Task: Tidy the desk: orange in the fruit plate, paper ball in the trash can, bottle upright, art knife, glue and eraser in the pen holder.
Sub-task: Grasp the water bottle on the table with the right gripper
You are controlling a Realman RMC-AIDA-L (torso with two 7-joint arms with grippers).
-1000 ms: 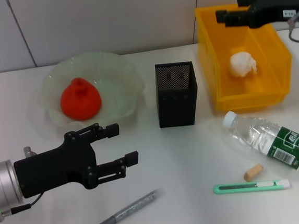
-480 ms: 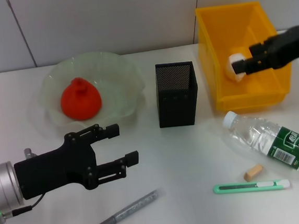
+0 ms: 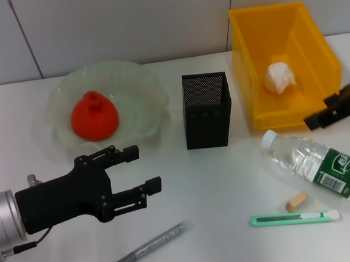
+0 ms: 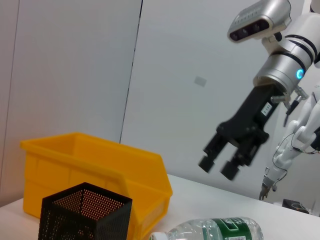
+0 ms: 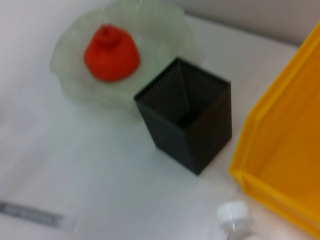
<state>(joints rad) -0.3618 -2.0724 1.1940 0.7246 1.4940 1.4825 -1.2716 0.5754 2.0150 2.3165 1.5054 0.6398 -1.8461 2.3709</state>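
White paper ball (image 3: 280, 76) in yellow bin (image 3: 320, 109) — right gripper (image 3: 325, 113) just beside, empty, fingers apart.

Perforated matt pen holder (image 3: 206, 110), probably metal

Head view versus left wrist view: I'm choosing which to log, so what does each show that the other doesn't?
Only the head view shows the orange in the fruit plate, the paper ball in the trash can, the eraser, art knife, grey pen and open left gripper. Only the left wrist view shows the right gripper's silver arm. Both show the pen holder, trash can and lying bottle.
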